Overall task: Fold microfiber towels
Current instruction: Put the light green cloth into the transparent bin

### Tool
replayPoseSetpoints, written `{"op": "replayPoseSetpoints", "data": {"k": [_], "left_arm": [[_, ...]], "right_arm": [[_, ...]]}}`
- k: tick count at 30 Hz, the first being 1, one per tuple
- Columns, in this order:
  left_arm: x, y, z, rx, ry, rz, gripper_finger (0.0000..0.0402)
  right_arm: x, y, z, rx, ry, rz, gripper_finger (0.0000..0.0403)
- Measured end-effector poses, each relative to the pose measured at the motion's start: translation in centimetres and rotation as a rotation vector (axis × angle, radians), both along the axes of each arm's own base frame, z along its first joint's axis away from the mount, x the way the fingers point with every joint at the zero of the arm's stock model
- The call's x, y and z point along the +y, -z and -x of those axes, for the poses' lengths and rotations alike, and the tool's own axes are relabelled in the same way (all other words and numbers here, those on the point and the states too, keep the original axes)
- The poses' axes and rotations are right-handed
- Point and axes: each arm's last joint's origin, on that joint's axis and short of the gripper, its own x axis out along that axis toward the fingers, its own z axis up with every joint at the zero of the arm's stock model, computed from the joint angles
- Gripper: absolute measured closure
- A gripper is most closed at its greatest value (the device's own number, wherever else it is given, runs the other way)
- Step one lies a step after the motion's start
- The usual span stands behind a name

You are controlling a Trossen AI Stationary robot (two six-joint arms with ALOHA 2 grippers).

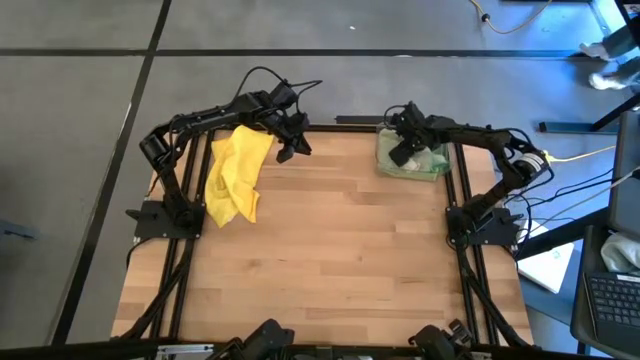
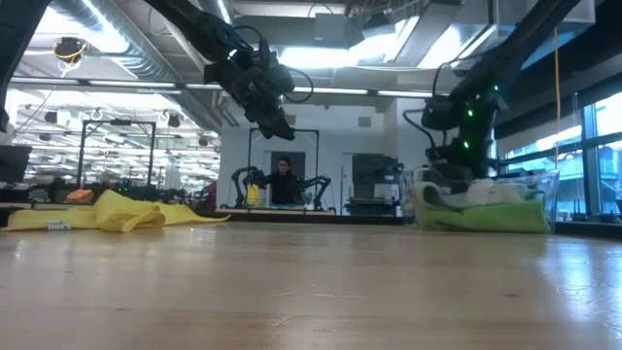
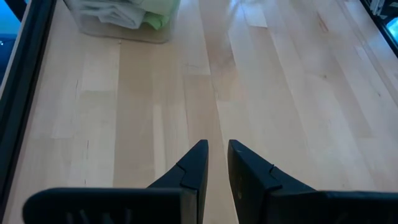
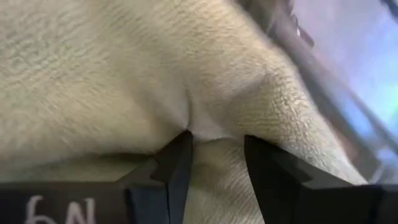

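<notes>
A bright yellow towel lies crumpled and flat on the table at the far left, also visible in the low view. My left gripper hangs above the bare wood just right of it. Its fingers are a narrow gap apart with nothing between them. At the far right stands a clear bin holding a green towel and a grey-beige towel on top. My right gripper reaches down into the bin and is shut on the grey-beige towel. My right gripper comes down steeply from above into the grey-beige towel's upper surface. A puckered fold of the cloth is pinched between its two fingers. One layer or several, I cannot tell. The towel lies in the bin on the other cloths.
The bin's clear walls surround my right gripper. Black frame rails run along the table's left and right sides. Bare wood fills the middle and near part. A person sits far behind the table.
</notes>
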Motion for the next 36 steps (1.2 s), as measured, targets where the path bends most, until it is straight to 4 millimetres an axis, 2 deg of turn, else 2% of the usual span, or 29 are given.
{"op": "replayPoseSetpoints", "data": {"k": [9,13,17,26,30,33,36], "left_arm": [[0.0,0.0,0.0,0.0,0.0,0.0,0.0347],[0.0,0.0,0.0,0.0,0.0,0.0,0.0347],[0.0,0.0,0.0,0.003,0.0,0.003,0.0347],[-0.7,0.0,-0.5,0.002,0.022,0.001,0.0347],[-1.0,0.0,-0.8,0.0,0.038,-0.004,0.0347],[-1.1,0.0,-0.9,-0.001,0.04,-0.011,0.0347],[-1.1,0.0,-0.9,-0.002,0.04,-0.013,0.0347]], "right_arm": [[-0.4,-7.2,-1.9,-0.122,-0.044,0.145,0.025],[-0.3,-8.5,-2.3,-0.16,-0.042,0.145,0.025],[-0.1,-7.7,-2.4,-0.177,-0.06,0.115,0.025],[0.7,-3.3,-1.7,-0.19,-0.051,0.136,0.025],[1.5,-1.6,-1.0,-0.156,-0.057,0.089,0.025],[1.9,-1.2,-0.7,-0.12,-0.059,0.047,0.025],[1.8,-1.7,-0.8,-0.117,-0.06,0.041,0.025]]}}
